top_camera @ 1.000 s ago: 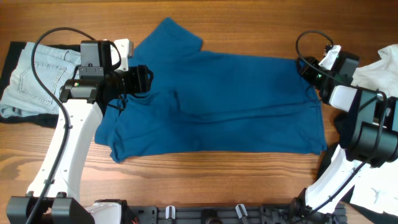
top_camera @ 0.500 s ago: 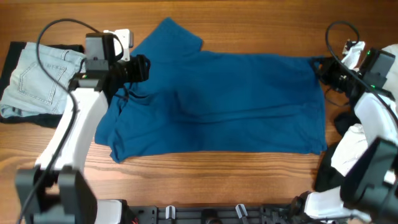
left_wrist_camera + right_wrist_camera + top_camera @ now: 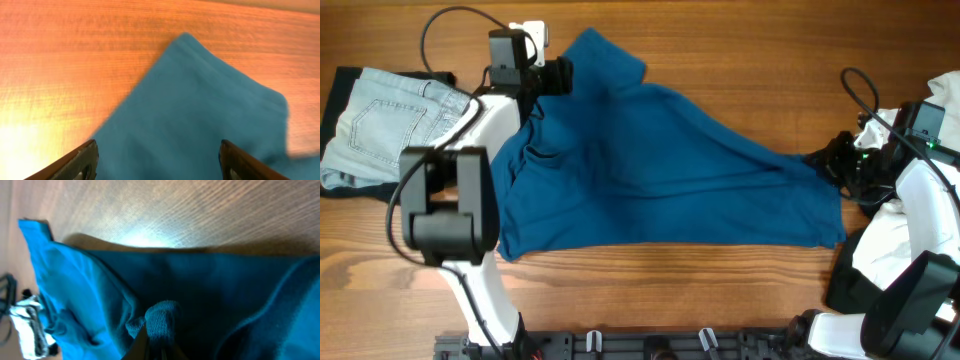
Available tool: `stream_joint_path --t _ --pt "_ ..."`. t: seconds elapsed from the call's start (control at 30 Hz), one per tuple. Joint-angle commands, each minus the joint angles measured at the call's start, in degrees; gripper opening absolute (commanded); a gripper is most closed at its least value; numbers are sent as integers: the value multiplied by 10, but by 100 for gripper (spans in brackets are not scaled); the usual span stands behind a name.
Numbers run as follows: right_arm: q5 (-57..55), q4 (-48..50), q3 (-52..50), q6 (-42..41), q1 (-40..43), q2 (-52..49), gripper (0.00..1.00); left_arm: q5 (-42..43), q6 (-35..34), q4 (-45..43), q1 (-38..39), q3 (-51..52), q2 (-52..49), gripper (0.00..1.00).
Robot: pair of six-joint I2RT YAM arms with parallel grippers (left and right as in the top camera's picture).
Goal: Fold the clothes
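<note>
- The deep-blue shirt (image 3: 650, 175) lies spread across the middle of the wooden table (image 3: 720, 40), one sleeve (image 3: 605, 55) poking toward the top edge of the overhead frame
- The shirt's top edge slants down from that sleeve to a point at the right, where it meets the right gripper (image 3: 825, 160)
- The right gripper is clamped tight on a small bunched pinch of the blue fabric (image 3: 161, 317), seen close up in its own wrist view
- The left gripper (image 3: 560, 78) sits at the upper left of the overhead frame, beside the sleeve; its fingers (image 3: 82, 162) stand wide apart over the blue cloth, gripping nothing
- Light denim jeans (image 3: 385, 125) lie on a dark garment (image 3: 380, 192) at the left edge, apart from the shirt
- A white garment (image 3: 940, 100) is heaped at the right edge, behind the right arm
</note>
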State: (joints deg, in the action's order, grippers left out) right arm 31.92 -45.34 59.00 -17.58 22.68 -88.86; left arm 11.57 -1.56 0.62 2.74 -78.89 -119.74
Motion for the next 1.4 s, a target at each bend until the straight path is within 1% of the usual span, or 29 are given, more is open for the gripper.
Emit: stream_joint_path --t 0.0,0.1,0.13,0.23,0.33,0.4,0.5,0.57,0.6,0.63,0.67,0.7,0.83,0.9,1.0,1.1,1.2,1.23,1.27,1.37 --pt "-22 -3 -2 29 -14 12 4 -35 29 -45 2 -35 -56 77" --pt "-22 4 -2 26 -30 12 4 -38 49 -94 2 -35 -83 75" --pt "-22 8 -2 26 -35 12 4 -37 53 -109 2 -35 -92 70" --pt "-23 19 -2 24 -54 12 4 -37 52 -141 2 -35 -114 64" --pt "-34 30 -2 22 -72 12 4 -24 52 -145 4 -35 -126 63" --pt "-51 36 -2 1 -80 12 4 -10 52 -141 10 -35 -134 62" --pt "-52 43 -2 -9 -81 12 4 -10 52 -129 19 -35 -143 58" --pt "-52 44 -2 -8 -81 12 4 -9 57 -116 25 -35 -143 49" --pt "-52 44 -2 -6 -80 12 4 -9 57 -113 27 -35 -143 41" --pt "-52 44 -2 -5 -81 12 4 -9 57 -110 30 -35 -143 31" --pt "-52 44 -2 -5 -80 12 4 -9 57 -106 33 -35 -142 13" --pt "-52 44 -2 -5 -80 12 4 -9 57 -102 35 -35 -140 4" --pt "-98 44 -2 -6 -80 12 4 -13 56 -58 35 -35 -104 4" --pt "-111 44 -2 -6 -80 12 4 -40 56 -29 32 -35 -79 4" --pt "-96 47 -2 -7 -80 12 4 -95 56 7 27 -35 -33 4" --pt "-102 59 -2 -11 -76 12 4 -126 56 46 22 -35 7 4" --pt "-111 74 -2 -34 -57 12 4 -142 56 101 14 -35 41 4" --pt "-102 91 -2 -34 -36 12 4 -147 56 135 7 -35 54 4" --pt "-95 97 -2 -33 -27 12 4 -147 54 149 3 -35 57 4" --pt "-46 108 -2 2 14 12 4 -147 37 203 -12 -35 66 4"
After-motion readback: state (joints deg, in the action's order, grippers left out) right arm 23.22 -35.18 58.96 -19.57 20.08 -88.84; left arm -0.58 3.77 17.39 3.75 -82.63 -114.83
